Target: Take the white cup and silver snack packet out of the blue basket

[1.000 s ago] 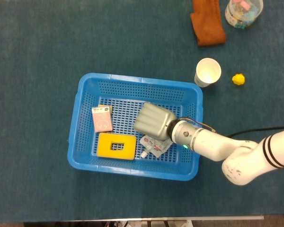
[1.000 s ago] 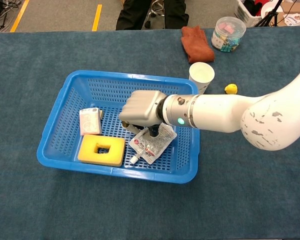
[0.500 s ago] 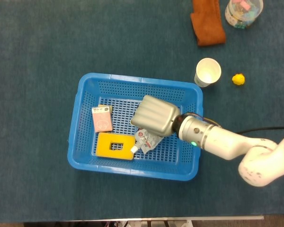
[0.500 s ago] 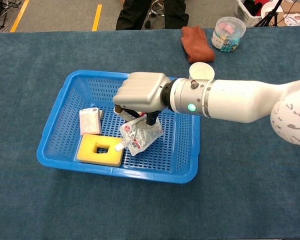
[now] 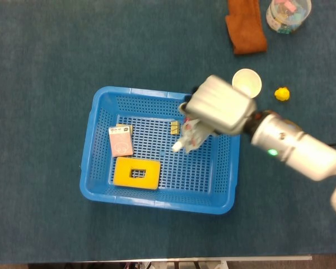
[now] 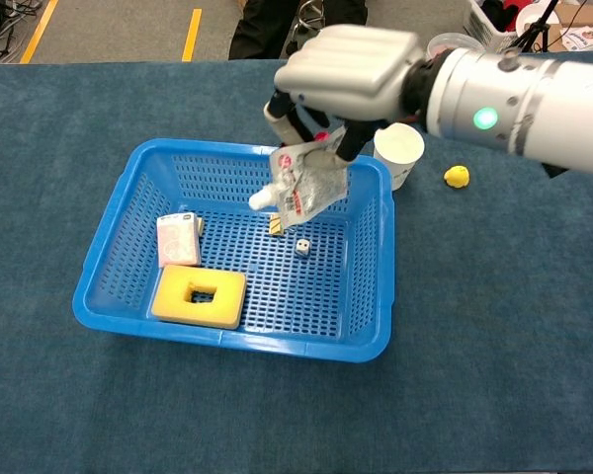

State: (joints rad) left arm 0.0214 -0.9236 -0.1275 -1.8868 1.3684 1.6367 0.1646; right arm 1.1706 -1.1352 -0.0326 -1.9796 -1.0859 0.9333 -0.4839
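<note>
One snack packet (image 6: 308, 186) between fingers (image 6: 348, 139)

Your right hand (image 6: 348, 65) is pale grey, on a white arm bearing a small green light. The silver snack packet (image 6: 308, 185) it holds carries red and white printing and a white spout. The blue basket (image 6: 119, 206) has perforated walls and floor in the same bright blue. Inside it you see a yellow sponge (image 6: 199, 296) with a rectangular hole, and a pink-and-white carton (image 6: 178, 239). The white cup (image 6: 399, 150) stands on the dark teal table (image 6: 494, 346). Beside it lies a small yellow object (image 6: 457, 176). A rust-brown cloth (image 5: 246, 25) and a clear jar (image 5: 288, 14) with pastel contents sit behind.
</note>
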